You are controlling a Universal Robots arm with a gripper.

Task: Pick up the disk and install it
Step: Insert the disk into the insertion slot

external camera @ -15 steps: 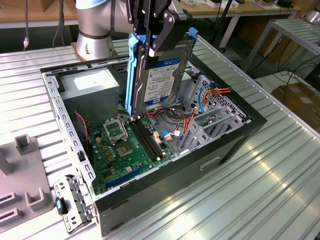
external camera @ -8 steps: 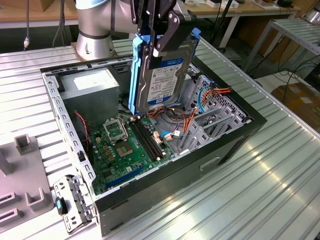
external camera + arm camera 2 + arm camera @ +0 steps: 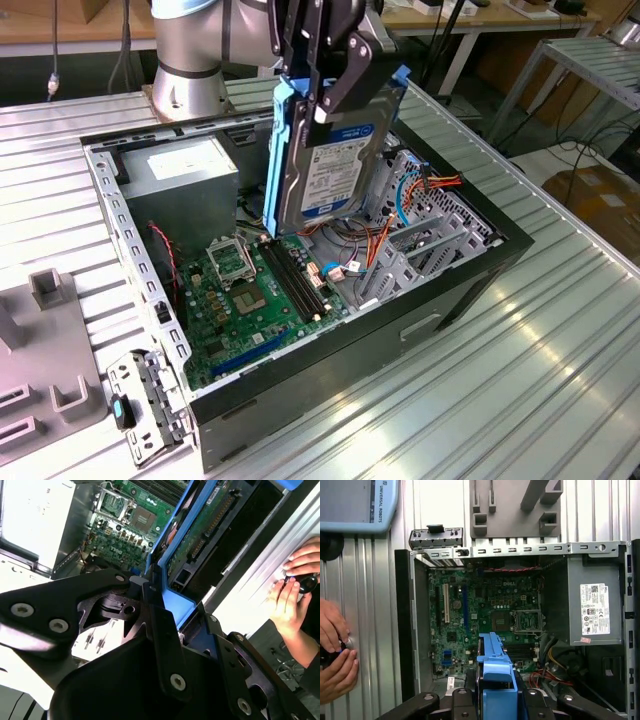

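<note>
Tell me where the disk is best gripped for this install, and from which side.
By its upper end, from above, with the claw pinching across the two broad faces. The disk hangs upright on edge over the open computer case, so a top grip probably leaves its lower end free to go down inside. That is how the claw holds it now.

The pincer [image 3: 176, 609] clamps the disk [image 3: 212, 522] above the motherboard [image 3: 131, 522], 2 hands [image 3: 295, 587] nearby.

The disk [image 3: 335, 170] and the power supply [image 3: 585, 605] each carry a printed white label.
</note>
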